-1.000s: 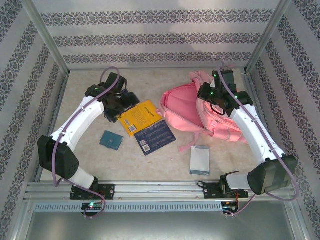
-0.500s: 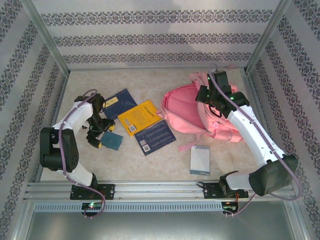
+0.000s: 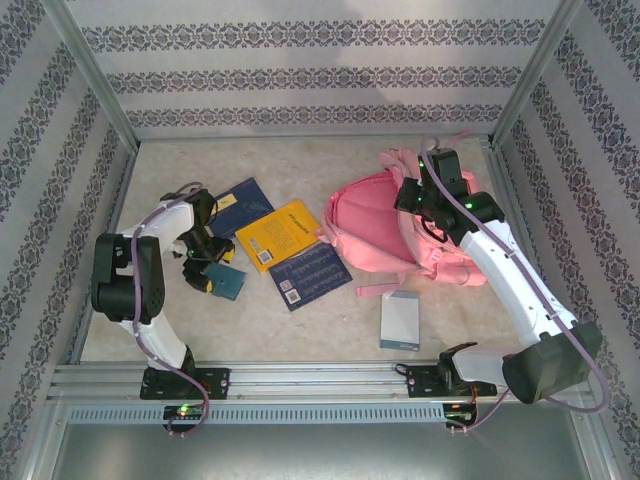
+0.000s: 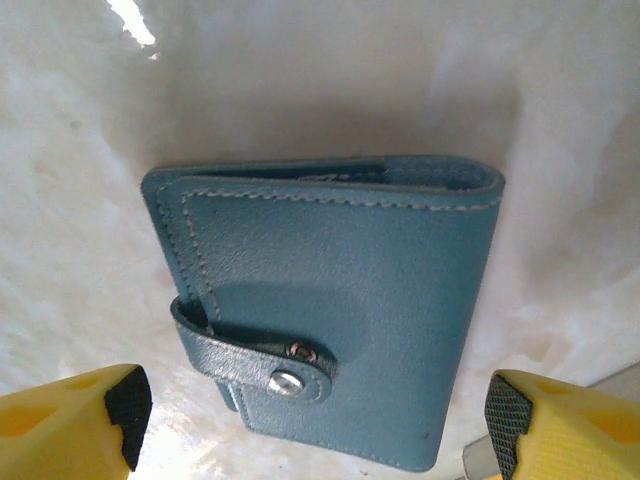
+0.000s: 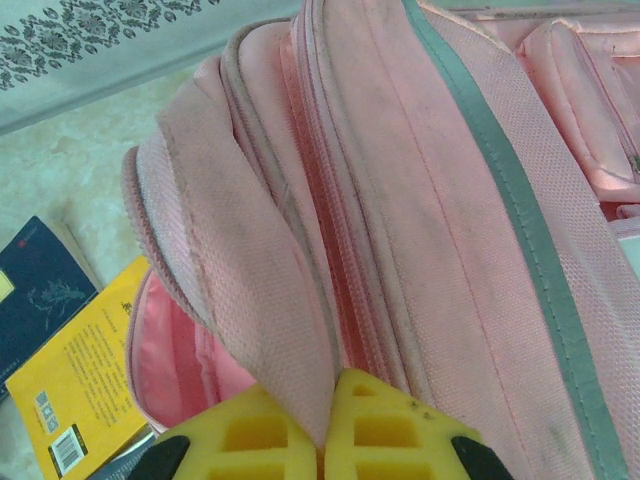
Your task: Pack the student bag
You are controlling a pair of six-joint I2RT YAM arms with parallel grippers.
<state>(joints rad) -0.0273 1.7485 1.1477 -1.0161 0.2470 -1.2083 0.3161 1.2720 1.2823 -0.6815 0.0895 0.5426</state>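
The pale marbled table [image 3: 300, 165] carries everything, and the pink backpack [image 3: 375, 225] lies on its right half, close to the right arm, with its main compartment gaping toward the middle so the pink lining shows. The right gripper [image 3: 415, 195] sits at the upper right rim of that mouth; in the right wrist view the two yellow fingers [image 5: 250, 440] of this claw [image 5: 328, 420] are pressed together on a fold of the backpack [image 5: 440, 200] fabric beside the zip, pinching it, with the pale grey strip running along the panel next to it. Left of the bag, a yellow book [image 3: 283, 235] lies flat, overlapping a dark blue book [image 3: 238, 203] behind it, and a blue patterned book [image 3: 310, 273] lies against its near edge. A grey notebook [image 3: 401, 320] lies alone near the front, below the bag. Smallest is a teal snap-strap wallet [image 3: 223, 282], well left of the bag. The left gripper [image 3: 200, 268] hangs just over it; from the left wrist its claw [image 4: 312, 415] is spread wide, one fingertip on each side of the wallet [image 4: 330, 300], neither touching, gripping nothing
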